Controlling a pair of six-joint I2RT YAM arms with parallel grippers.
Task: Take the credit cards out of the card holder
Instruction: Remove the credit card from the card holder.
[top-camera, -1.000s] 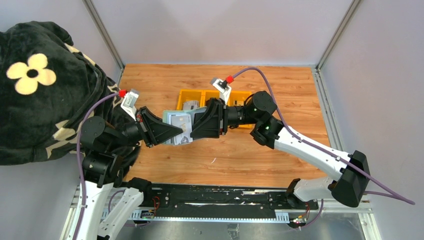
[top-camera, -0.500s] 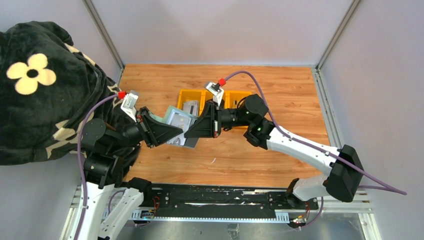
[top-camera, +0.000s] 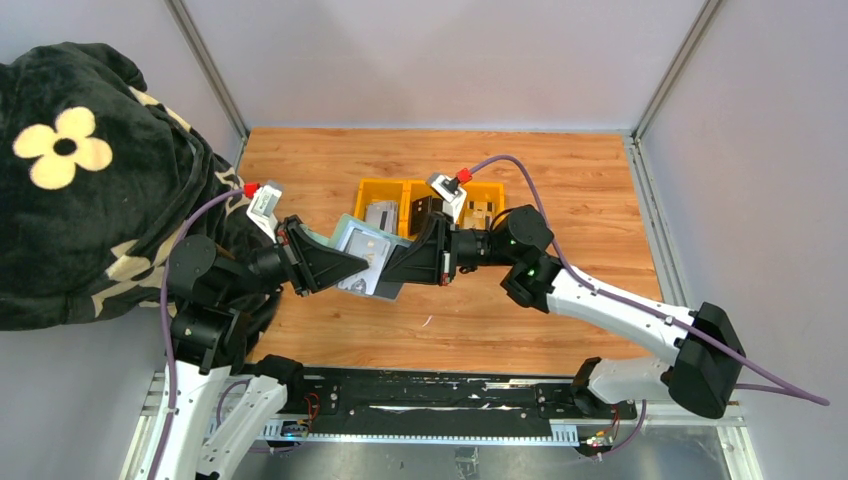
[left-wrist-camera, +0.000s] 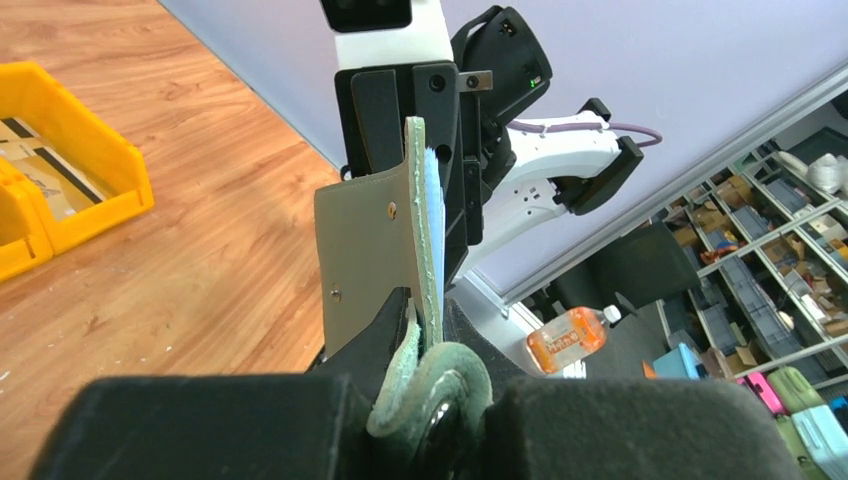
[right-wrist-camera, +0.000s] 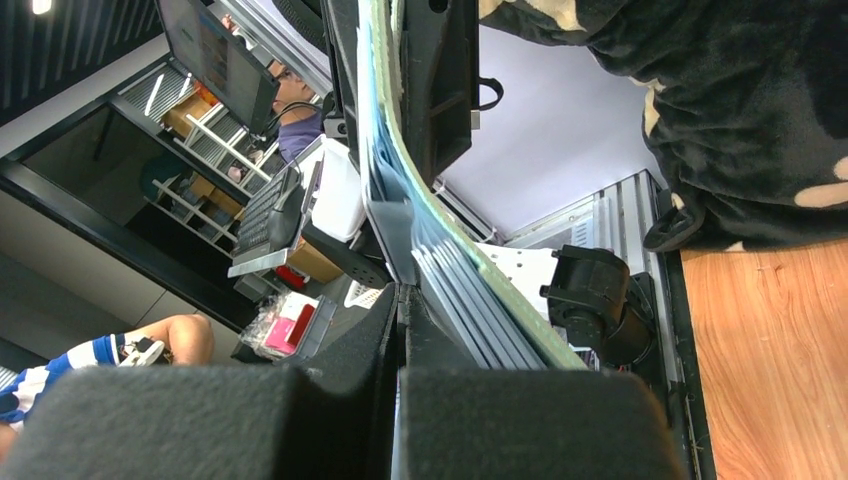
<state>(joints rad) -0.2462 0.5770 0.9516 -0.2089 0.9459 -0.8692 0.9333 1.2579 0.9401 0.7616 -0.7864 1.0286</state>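
My left fingers (top-camera: 325, 262) are nipped narrow on one edge of the card holder (top-camera: 364, 261). In the left wrist view its green snap tab (left-wrist-camera: 430, 385) curls between them at the bottom of the frame. The holder (left-wrist-camera: 422, 230) rises from there edge-on, green outside and pale blue within, with a grey flap (left-wrist-camera: 365, 250) hanging to its left.

My right fingers (top-camera: 415, 262) are closed to a slit on the opposite edge. Whether a card is also caught in that pinch I cannot tell. In the right wrist view the holder (right-wrist-camera: 395, 170) sweeps from top centre to lower right, and thin grey layers (right-wrist-camera: 470, 300) lie against its inner face just beside my right fingers (right-wrist-camera: 300, 420).

From above, the open holder sits a little left of mid-frame, held off the bench (top-camera: 580, 200) between both sets of fingers. Just above it in the frame is the yellow tray (top-camera: 368, 186). It holds credit cards: a silver-grey card (top-camera: 380, 213) in its left compartment, a dark card (top-camera: 419, 208) in the middle and a beige card (top-camera: 483, 210) on the right.
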